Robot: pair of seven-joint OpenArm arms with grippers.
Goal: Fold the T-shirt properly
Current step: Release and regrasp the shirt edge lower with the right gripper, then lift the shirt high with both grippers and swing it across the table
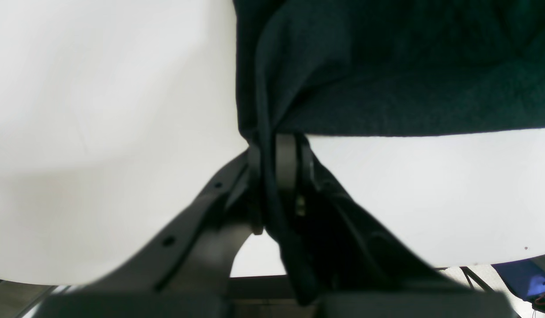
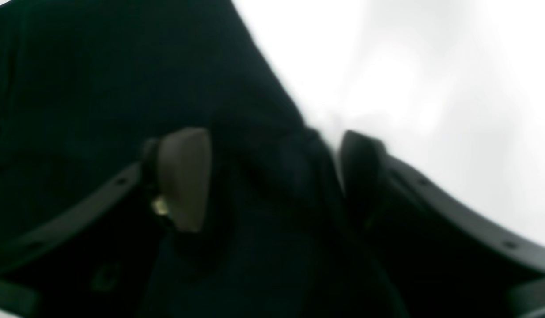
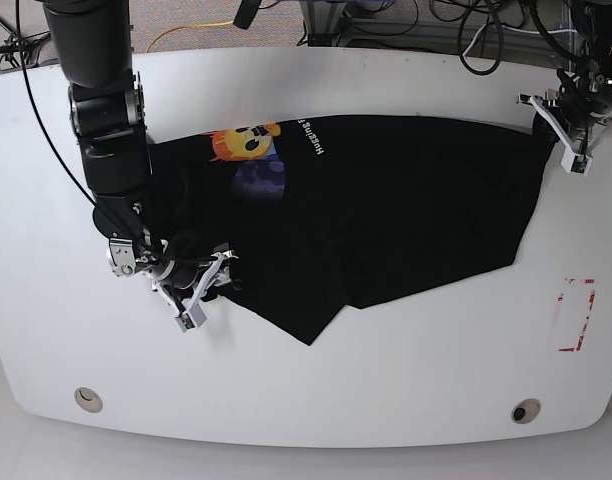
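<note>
The black T-shirt lies spread and rumpled across the white table, its yellow-orange face print near the far left. At the shirt's far right corner, my left gripper is shut on the cloth. The left wrist view shows the black fabric pinched between the closed fingers of the left gripper. My right gripper sits at the shirt's near left edge. In the right wrist view its fingers stand apart with a fold of the T-shirt between them, the right gripper open around it.
The white table has rounded edges and two small round fittings near the front. A red-outlined rectangle is marked at the right. Cables lie behind the table's far edge.
</note>
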